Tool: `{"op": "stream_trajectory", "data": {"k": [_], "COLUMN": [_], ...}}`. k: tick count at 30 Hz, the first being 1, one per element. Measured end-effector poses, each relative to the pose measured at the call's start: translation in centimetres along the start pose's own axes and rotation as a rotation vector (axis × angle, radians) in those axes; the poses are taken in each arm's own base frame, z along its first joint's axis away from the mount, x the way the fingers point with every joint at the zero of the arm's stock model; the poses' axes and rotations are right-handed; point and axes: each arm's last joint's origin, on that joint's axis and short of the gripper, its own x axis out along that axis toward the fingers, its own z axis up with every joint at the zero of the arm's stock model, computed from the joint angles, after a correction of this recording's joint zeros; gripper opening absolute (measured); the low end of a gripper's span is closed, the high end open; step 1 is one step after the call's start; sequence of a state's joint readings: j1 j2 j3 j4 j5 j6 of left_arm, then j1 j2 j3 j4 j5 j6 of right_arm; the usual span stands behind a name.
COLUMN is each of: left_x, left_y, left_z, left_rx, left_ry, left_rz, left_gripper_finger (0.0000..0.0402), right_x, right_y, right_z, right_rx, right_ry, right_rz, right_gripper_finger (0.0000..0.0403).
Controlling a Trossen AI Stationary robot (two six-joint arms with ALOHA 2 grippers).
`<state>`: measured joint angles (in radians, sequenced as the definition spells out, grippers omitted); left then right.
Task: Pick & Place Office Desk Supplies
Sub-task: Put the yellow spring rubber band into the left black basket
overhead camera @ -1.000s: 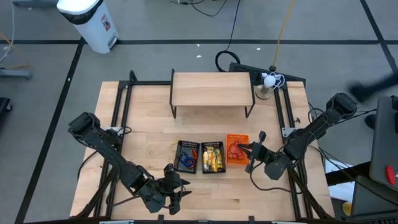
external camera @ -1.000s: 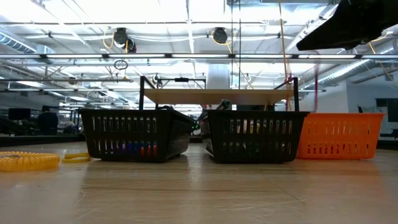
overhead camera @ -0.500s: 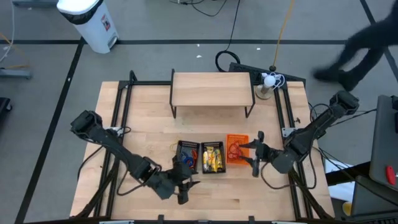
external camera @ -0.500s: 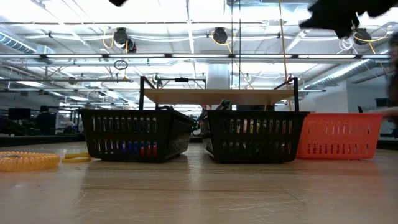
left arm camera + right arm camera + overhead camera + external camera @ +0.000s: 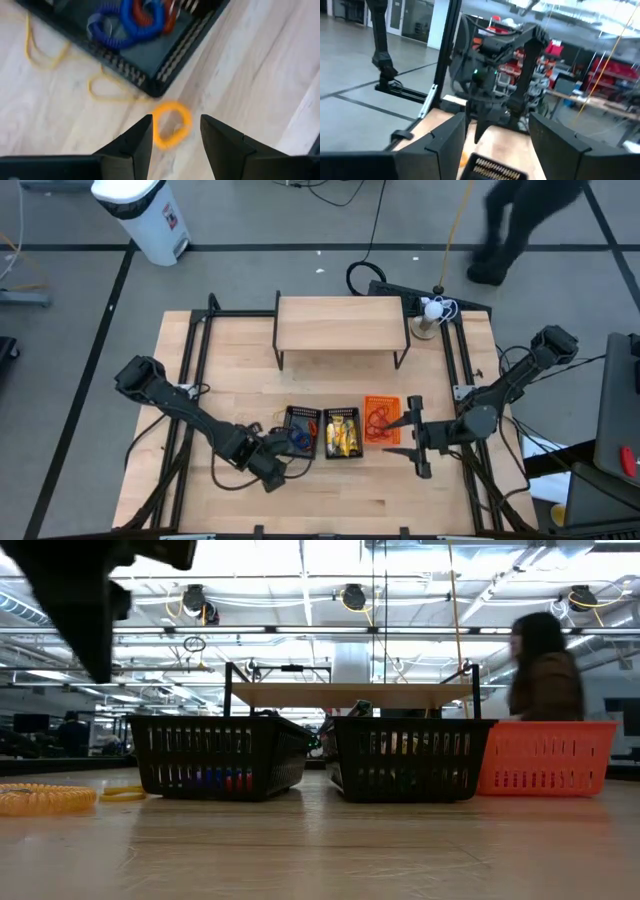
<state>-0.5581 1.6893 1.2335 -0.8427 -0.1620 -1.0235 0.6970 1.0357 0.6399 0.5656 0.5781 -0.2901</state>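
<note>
1. While my left pincer (image 5: 175,142) hangs over the yellow coil loop (image 5: 171,125), fingers parted to a moderate gap and holding nothing, the step in hand looks like lining up a pick.
2. Yellow coil loop lies flat on the surface (image 5: 230,390), just off the corner of the left black basket (image 5: 301,431), at about 7 to 8 o'clock from it in the high view.
3. Being a ring, it has no real heading; in the wrist view it looks slightly oval, its long axis roughly in line with my fingers.
4. Next move, I judge: drop straight down, one finger inside the ring, one outside, then close.
5. My right pincer (image 5: 413,438) stands wide and empty at 3 o'clock from the orange basket (image 5: 380,420).
6. Thin yellow bands (image 5: 40,47) lie loose beside the basket, separate from the coil.
</note>
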Motion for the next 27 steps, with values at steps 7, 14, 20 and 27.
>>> {"op": "stream_trajectory", "data": {"k": [7, 14, 20, 27], "left_x": [-0.2, -0.3, 1.1, 3.0], "left_y": [-0.5, -0.6, 0.4, 1.7], "left_z": [-1.4, -2.2, -2.9, -4.0], "left_rx": [0.029, 0.041, -0.02, -0.071], "left_ry": [0.099, 0.118, 0.13, 0.157], "left_rz": [-0.032, -0.007, 0.051, 0.091], "left_gripper_finger": [0.0166, 0.0166, 0.0166, 0.0166], "right_x": [0.6, 0.8, 0.5, 0.2], "right_y": [-1.2, -1.3, -0.8, -0.3], "right_z": [-0.4, -0.7, -0.6, -0.4], "right_rx": [-0.011, 0.05, 0.076, 0.101], "right_ry": [0.018, 0.041, 0.039, 0.033], "right_rz": [-0.059, -0.062, -0.038, -0.011], "right_gripper_finger": [0.0205, 0.0205, 0.0205, 0.0202]}}
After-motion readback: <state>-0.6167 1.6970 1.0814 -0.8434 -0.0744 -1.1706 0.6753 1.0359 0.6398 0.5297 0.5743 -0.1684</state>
